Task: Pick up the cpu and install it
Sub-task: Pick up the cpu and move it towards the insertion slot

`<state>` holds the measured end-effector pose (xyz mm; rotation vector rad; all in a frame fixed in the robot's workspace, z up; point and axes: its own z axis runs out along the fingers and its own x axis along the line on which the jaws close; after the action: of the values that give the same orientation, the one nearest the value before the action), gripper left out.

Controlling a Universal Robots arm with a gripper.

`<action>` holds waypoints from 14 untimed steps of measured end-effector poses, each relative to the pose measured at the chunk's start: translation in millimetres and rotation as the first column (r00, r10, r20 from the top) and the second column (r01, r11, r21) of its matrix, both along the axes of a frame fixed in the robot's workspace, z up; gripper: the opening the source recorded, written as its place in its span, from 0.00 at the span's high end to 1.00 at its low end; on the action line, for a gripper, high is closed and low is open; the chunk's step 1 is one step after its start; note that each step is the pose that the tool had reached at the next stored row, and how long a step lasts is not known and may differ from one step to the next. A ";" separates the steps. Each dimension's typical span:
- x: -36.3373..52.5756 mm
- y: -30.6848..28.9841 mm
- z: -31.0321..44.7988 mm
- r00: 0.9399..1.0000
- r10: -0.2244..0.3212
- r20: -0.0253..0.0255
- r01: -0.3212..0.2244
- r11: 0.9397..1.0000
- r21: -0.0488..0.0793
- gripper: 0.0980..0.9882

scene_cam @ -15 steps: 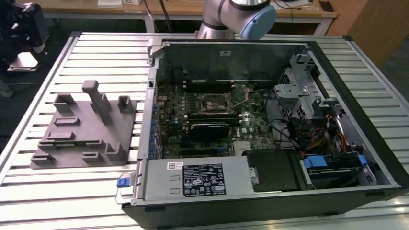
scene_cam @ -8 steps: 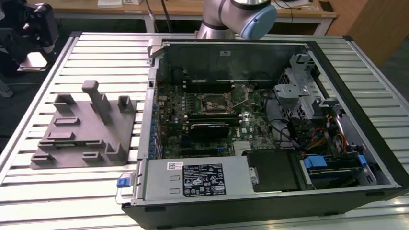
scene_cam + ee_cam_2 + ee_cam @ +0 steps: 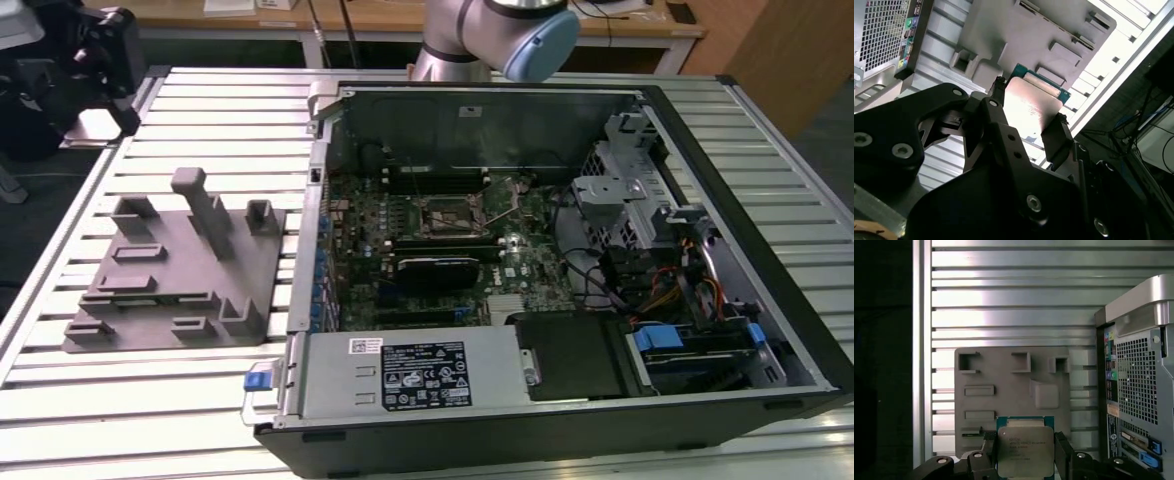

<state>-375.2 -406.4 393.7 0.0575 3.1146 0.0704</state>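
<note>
The cpu [image 3: 1025, 450], metal lid up, is clamped by two opposite edges in the claw [image 3: 1025, 446], above the grey fixture block [image 3: 1004, 385] on the slatted counter [image 3: 1004, 290]. You hold it by its thin edges only, so a jolt or tilt could let it slip and fall onto the block. Beside the block stands the open computer case [image 3: 534, 250]; a chip twisted in the claw would likely meet the socket [image 3: 447, 212] askew and damage the contacts.

Arm [image 3: 461, 40]: silver-grey tube, pale blue joint cap [image 3: 541, 45]. End effector [image 3: 1030, 102]: black angular linkages, silver screws [image 3: 902, 150], two slim black fingers [image 3: 1056, 140].
</note>
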 end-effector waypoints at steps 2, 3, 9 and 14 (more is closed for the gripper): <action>3.7 0.0 0.0 1.000 0.000 0.000 0.000 1.000 0.000 0.50; 5.5 0.0 0.0 1.000 0.000 0.000 0.000 1.000 0.000 0.50; 16.2 0.0 0.1 1.000 0.000 0.000 0.000 1.000 0.000 0.50; 26.7 0.0 0.0 1.000 0.000 0.000 0.000 1.000 0.000 0.50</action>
<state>-348.5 -406.4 393.7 0.0575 3.1146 0.0704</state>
